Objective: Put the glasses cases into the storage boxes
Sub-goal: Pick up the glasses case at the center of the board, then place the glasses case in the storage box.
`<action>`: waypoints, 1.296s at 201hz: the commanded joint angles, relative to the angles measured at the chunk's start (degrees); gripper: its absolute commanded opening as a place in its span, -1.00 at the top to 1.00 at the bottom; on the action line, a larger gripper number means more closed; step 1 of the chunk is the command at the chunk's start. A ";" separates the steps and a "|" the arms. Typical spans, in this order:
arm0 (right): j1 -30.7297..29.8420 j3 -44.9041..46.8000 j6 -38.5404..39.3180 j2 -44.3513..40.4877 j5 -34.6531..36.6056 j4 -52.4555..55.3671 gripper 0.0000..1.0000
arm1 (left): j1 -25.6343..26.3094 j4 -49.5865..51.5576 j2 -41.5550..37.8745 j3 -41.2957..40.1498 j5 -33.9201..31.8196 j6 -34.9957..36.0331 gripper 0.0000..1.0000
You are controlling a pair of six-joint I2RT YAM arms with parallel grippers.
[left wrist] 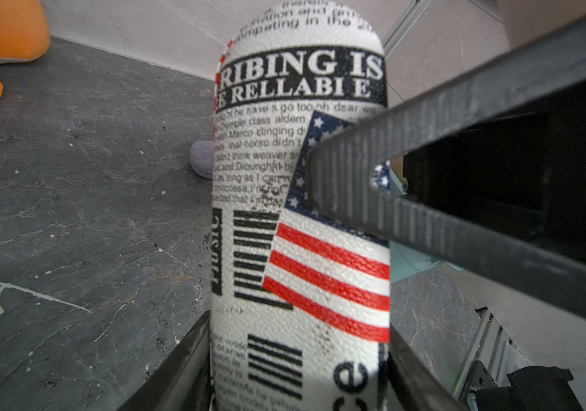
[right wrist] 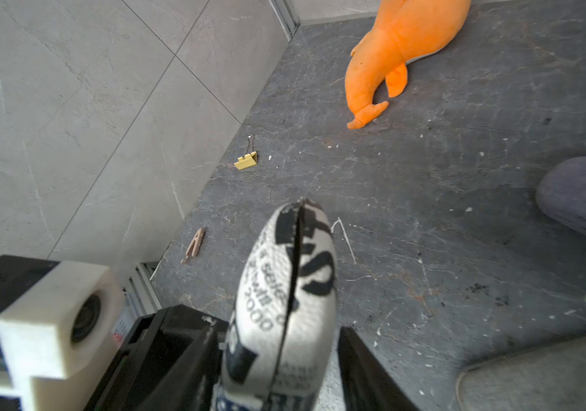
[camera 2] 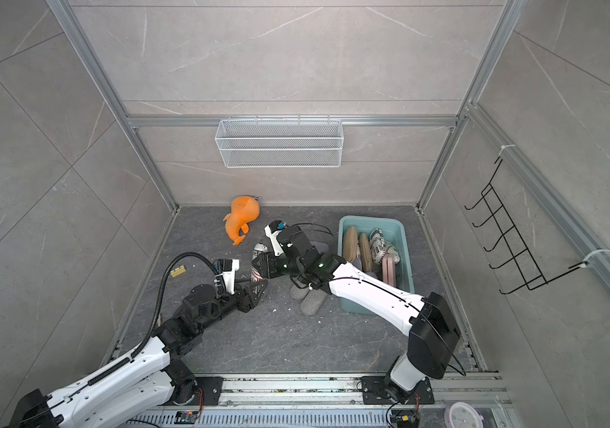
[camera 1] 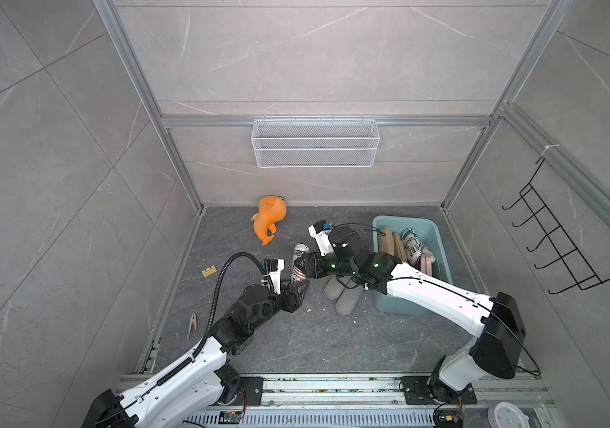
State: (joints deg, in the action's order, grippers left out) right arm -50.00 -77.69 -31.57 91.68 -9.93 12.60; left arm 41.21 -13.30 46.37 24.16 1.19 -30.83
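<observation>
The left tool (left wrist: pixel 298 323) is pinching the near end of the flag-and-newsprint case (camera 1: pixel 299 254), with a finger pressed on each long side in the left wrist view. The case points toward the far wall, near the middle of the counter (camera 1: pixel 296 333) and left of the teal tub (camera 1: pixel 427 231).

The right tool (right wrist: pixel 279 341) reaches in from the right and straddles the same case farther along. In the right wrist view the case's seamed end sits between the 2 fingers, and in the left wrist view 1 ribbed finger lies across the flag. I cannot tell whether this tool is pinching the case or only bracketing it.

The tub stands on the right side of the counter, partly covered by the right arm. Inside it are 2 tan cases (camera 1: pixel 385 241) side by side, then a newsprint case (camera 1: pixel 411 244) and a pink case (camera 1: pixel 426 265) to their right.

On the counter just left of the tub's near end, 2 grey felt cases (camera 1: pixel 348 302) lie touching each other. A lilac case (right wrist: pixel 583 199) lies on the counter by the right arm.

An orange plush toy (camera 1: pixel 270 218) lies near the far wall. A yellow binder clip (camera 1: pixel 208 271) and a wooden clothespin (camera 1: pixel 192 324) lie along the left edge. A white mesh basket (camera 1: pixel 314 142) hangs on the far wall.
</observation>
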 commanded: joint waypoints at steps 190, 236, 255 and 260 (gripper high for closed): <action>6.38 -7.56 11.10 -7.84 16.14 18.61 0.43 | -0.19 36.29 -9.12 2.54 -27.91 -18.23 -0.93; 12.99 -4.54 13.24 -17.14 18.34 27.34 0.44 | -0.23 34.49 -9.09 2.62 -29.69 -17.60 -0.93; 16.28 -3.57 13.28 -19.77 21.69 31.57 0.44 | -0.24 34.73 -8.43 3.44 -29.32 -16.99 -0.93; 17.36 -3.34 13.37 -20.35 21.96 32.58 0.44 | -0.23 34.74 -8.17 3.44 -29.29 -17.09 -0.93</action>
State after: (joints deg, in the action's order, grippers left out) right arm -36.05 -82.56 -19.84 74.43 7.77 37.85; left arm 41.15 21.67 37.63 24.60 -26.09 -47.59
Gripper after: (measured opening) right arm 0.386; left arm 0.964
